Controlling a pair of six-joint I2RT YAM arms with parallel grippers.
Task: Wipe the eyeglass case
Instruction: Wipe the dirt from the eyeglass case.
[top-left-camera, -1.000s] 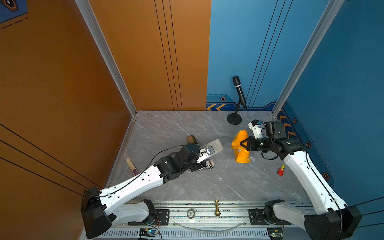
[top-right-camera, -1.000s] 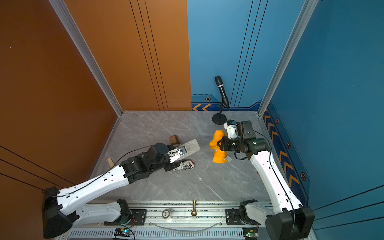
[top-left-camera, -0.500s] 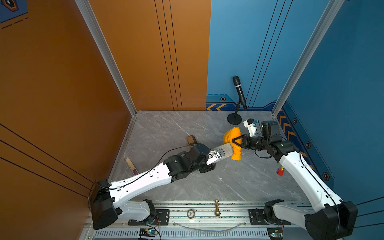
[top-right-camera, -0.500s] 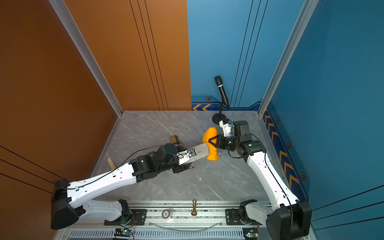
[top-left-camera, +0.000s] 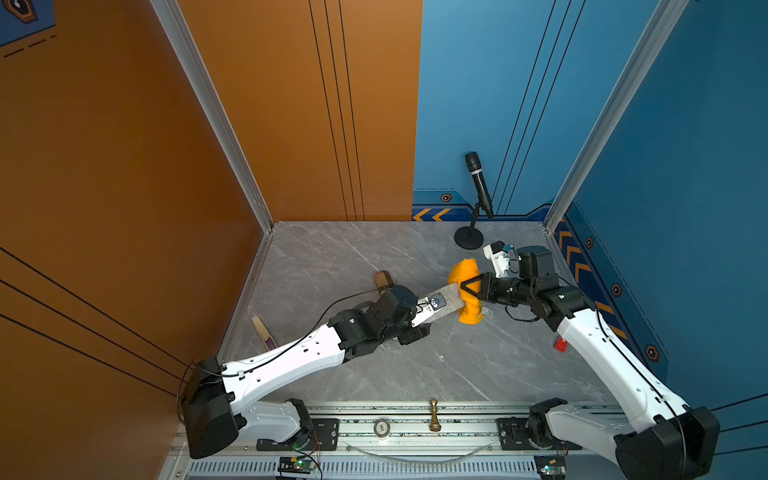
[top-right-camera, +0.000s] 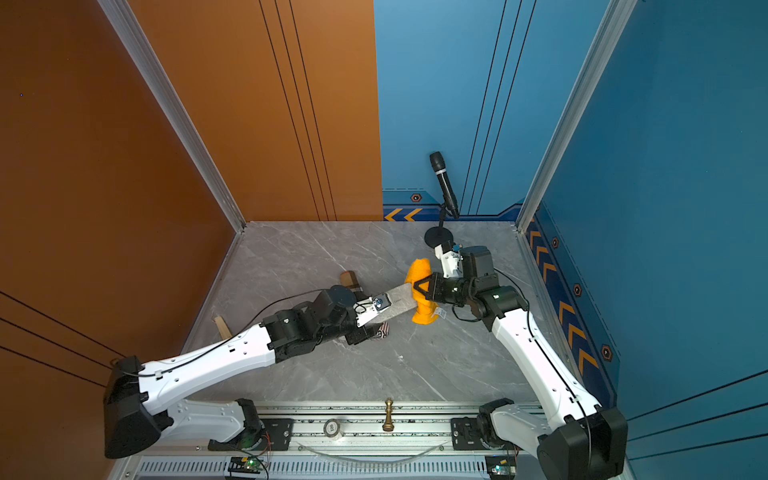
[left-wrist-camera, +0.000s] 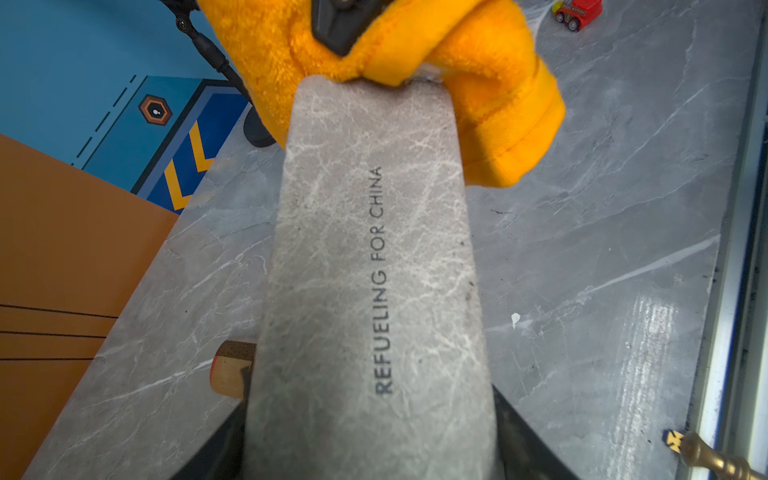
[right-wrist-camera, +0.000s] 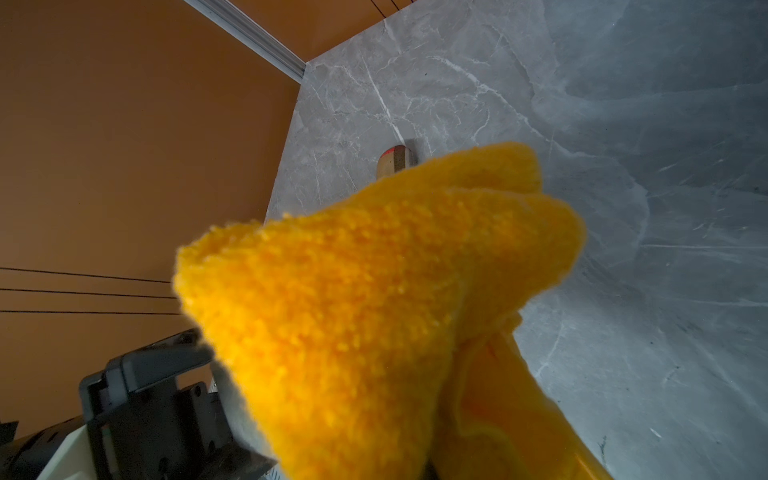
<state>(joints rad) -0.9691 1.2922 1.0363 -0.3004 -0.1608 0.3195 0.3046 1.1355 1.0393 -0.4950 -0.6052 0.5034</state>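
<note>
Left pincer (top-left-camera: 422, 318) is clamped wide on the near end of the eyeglass case (top-left-camera: 446, 297). Case is held off the counter (top-left-camera: 353, 257), slanting toward the right arm. Its far end touches the orange cloth (top-left-camera: 463, 268), which the right pincer (top-left-camera: 470, 286) pinches tight. Step, by my read: wipe just engaging at the far tip. Next move calls for dragging the cloth along the case while the left grip stays steady. Left wrist view shows the case's printed lettering. Right wrist view is mostly cloth, with the case nearly hidden.
</note>
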